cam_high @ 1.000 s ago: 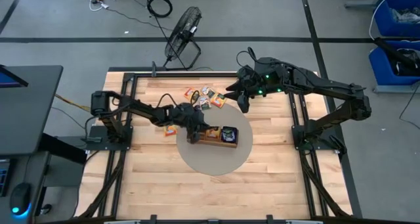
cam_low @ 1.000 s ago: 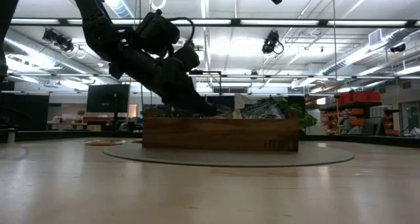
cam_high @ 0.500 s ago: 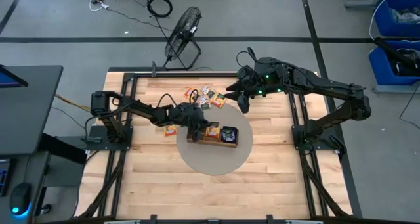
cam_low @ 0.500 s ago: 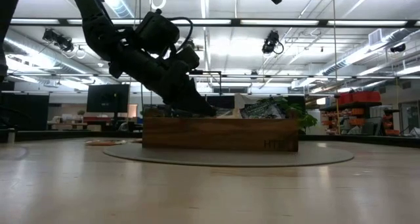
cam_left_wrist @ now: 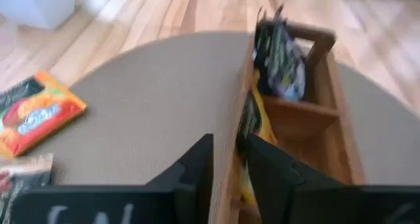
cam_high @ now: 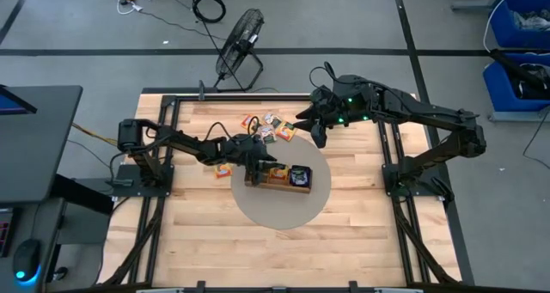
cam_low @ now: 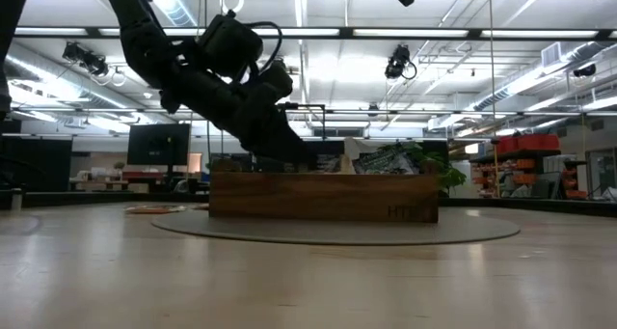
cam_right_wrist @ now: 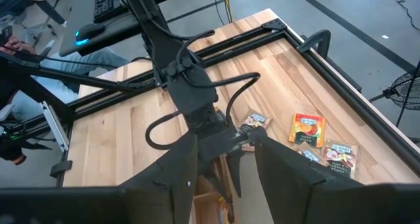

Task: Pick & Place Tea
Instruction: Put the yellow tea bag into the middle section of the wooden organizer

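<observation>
- Over the left end of the long brown wooden three-compartment tray (cam_high: 277, 178), the left gripper (cam_left_wrist: 226, 159) is seen slightly parted, straddling the tray wall; nothing is pinched.
- Yellow and dark flat tea packets (cam_left_wrist: 275, 56) are stood in compartments just ahead.
- An orange square tea packet (cam_left_wrist: 36, 119) is lain beside it at the edge of the grey round mat (cam_high: 275, 211).
- The right gripper (cam_right_wrist: 223, 158) is held spread above the scattered packets (cam_high: 271, 127).
</observation>
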Tool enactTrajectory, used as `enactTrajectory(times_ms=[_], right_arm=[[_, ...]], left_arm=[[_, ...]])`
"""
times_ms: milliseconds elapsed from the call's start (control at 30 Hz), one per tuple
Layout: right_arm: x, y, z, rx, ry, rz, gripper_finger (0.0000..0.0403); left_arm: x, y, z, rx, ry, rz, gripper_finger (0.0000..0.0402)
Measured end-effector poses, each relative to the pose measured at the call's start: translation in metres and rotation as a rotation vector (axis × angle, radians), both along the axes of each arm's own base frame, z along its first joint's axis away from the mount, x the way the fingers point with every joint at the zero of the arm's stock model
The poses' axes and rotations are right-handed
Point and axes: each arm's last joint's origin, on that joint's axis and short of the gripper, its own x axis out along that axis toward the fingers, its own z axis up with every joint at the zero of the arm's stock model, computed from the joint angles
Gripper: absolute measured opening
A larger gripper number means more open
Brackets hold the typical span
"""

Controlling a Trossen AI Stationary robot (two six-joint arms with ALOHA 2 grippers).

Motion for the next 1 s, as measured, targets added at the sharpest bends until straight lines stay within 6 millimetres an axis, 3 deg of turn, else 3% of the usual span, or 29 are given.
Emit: enactTrajectory(times_ms=[267,400,667,833,1000], right_arm=[[0.0,0.0,0.0,-0.007,0.001,0.004,0.0162],[0.0,0.0,0.0,-0.017,0.002,0.01,0.0162],[0.0,0.0,0.0,-0.047,0.005,0.025,0.0162],[0.0,0.0,0.0,-0.074,0.008,0.029,0.0162],[0.0,0.0,0.0,-0.091,0.005,0.037,0.0162]], left_arm=[[-0.004,0.002,0.024,-0.027,-0.075,0.019,0.0172],[-0.017,0.014,0.048,-0.113,-0.091,0.153,0.0196],[-0.082,0.034,0.075,-0.368,0.173,0.47,0.0204],[-0.124,0.031,0.071,-0.497,0.445,0.663,0.0204],[-0.137,0.028,0.062,-0.46,0.628,0.696,0.0209]])
